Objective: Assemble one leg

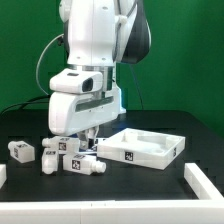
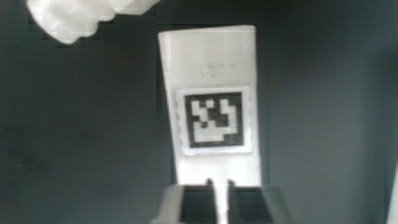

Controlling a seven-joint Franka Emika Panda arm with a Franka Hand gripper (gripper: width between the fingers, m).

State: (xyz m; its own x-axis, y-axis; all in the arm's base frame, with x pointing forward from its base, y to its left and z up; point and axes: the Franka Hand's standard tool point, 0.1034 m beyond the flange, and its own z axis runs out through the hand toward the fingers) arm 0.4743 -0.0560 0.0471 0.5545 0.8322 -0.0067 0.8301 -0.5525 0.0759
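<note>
No text; coded tag [image 2: 215, 122] on leg [image 2: 210, 60]

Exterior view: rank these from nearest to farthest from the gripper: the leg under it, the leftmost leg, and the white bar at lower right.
1. leg, directly under the gripper.
2. leftmost leg, out on the exterior view's left.
3. white bar, far off at the exterior view's lower right.

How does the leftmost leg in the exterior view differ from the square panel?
The leg is small and chunky; the square panel is wide and flat. The leg looks solid; the panel has a raised rim around a hollow. Both are white, tagged, and rest on the black table.
</note>
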